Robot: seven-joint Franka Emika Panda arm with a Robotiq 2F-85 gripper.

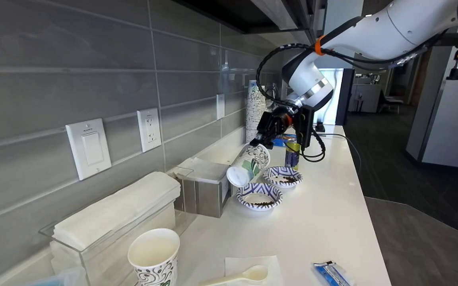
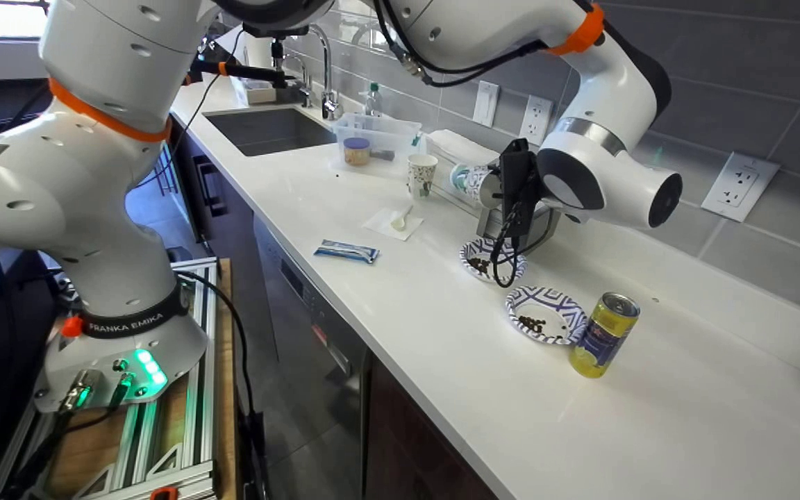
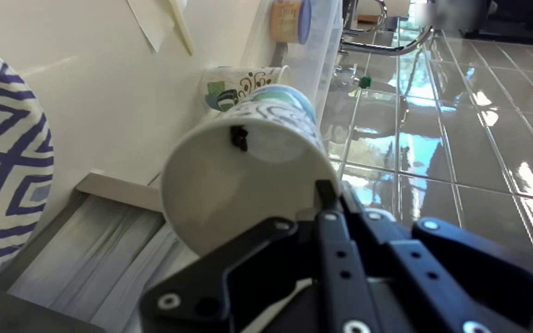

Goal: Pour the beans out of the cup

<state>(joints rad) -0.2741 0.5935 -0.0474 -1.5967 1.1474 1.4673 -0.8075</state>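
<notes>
Wrist view: the end effector [image 3: 340, 196] pinches the cup [image 3: 248, 175] by its rim, dark beans [image 3: 239, 138] inside, so a swivel while tipping could drop them beside the patterned bowl [image 3: 19, 143].

The one text that can be read is FRANKA EMIKA, in white capitals on the black collar [image 2: 136, 323] round the foot of the robot arm [image 2: 119, 267], which stands off the bench [image 2: 650, 430], out past its front edge. Print on the blue wrapper [image 2: 346, 251] near that edge, and on the yellow can [image 2: 605, 335] between front and back edges, is too small or blurred to read; so is the mark atop the white switch plate [image 1: 88, 149] above the back edge.
</notes>
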